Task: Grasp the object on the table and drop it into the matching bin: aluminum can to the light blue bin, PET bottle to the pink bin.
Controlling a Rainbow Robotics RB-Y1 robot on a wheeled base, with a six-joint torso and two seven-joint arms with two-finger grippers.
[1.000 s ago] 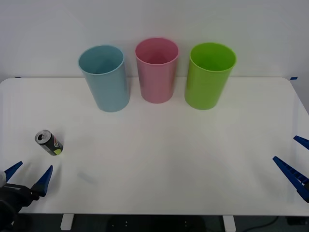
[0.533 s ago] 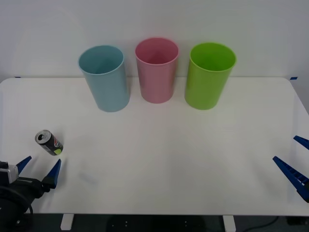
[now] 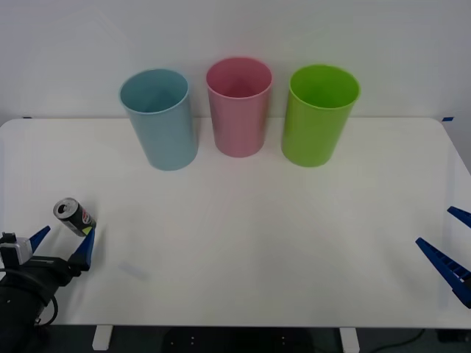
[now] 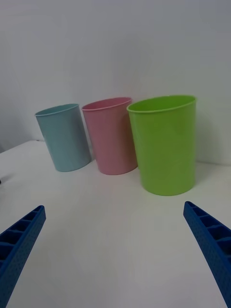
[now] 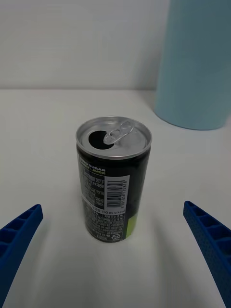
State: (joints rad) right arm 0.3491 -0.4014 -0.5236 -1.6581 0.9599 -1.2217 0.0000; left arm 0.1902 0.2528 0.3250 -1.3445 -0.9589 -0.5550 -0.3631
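The left gripper (image 3: 62,244) sat low over the table (image 3: 294,235), its blue fingers (image 5: 19,233) spread wide, apart from the aluminum can (image 5: 113,179). The can stood upright just ahead of the fingertips, centred on the gap between them, its tab opening showing. Beyond it rose the light blue bin (image 3: 160,118), the pink bin (image 3: 238,105) alongside. The right gripper (image 3: 452,250) waited wide open at the table's right side.

I see the aluminum can (image 3: 74,217) upright on the table (image 3: 280,235) at my near left: dark body, silver top already opened. Light blue bin (image 3: 160,118) and pink bin (image 3: 238,105) stand upright along the far edge.
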